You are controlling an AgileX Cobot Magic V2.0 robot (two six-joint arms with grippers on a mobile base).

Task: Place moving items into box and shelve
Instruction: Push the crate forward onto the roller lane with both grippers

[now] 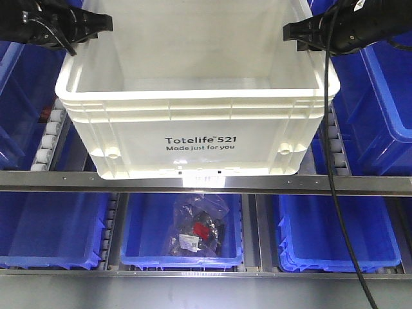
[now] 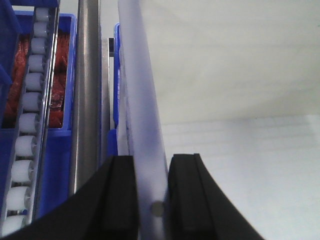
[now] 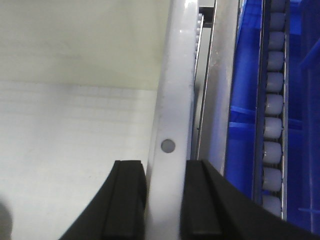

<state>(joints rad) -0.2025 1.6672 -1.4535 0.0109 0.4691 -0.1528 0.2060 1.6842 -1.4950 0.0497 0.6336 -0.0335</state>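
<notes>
- The box (image 1: 193, 122) sits on the upper shelf rail (image 1: 206, 183), between blue bins (image 1: 380, 96).
- The left gripper (image 2: 150, 200) is closed on its left wall.
- The right gripper (image 3: 165, 200) is closed on its right wall.

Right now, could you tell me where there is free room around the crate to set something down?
Inside the box the floor looks bare. The lower-left blue bin and lower-right blue bin look empty. The lower-middle bin holds bagged parts. The box's sides are tight: left gripper and right gripper clamp its walls.

Both grippers matte black. Left gripper (image 1: 106, 24) and right gripper (image 1: 290, 31): tapered, curved housings. Fingers (image 2: 122, 197) flat, rectangular, rubbery-looking pads. Black cable (image 1: 335, 167) hangs from right arm.
</notes>
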